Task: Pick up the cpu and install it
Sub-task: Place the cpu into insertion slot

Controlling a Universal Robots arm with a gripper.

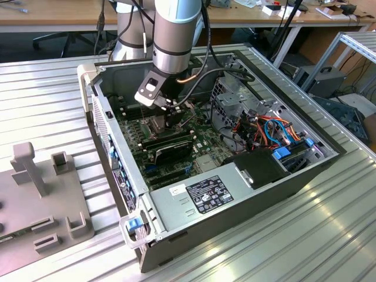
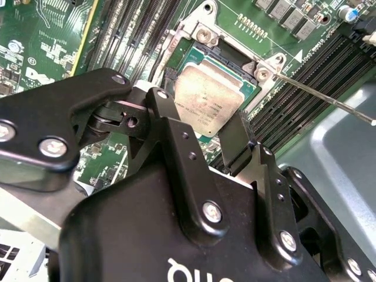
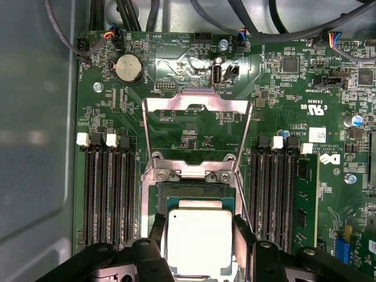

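I am at the install step. My fingers are clamped on both sides of the cpu, right over the open socket, upper middle of the exterior view. I think it must go in flat, square and gently.

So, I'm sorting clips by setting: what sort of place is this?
Probably a robotics lab or workshop: a robot arm reaches into an open computer case on a ribbed metal table, with wooden desks behind.
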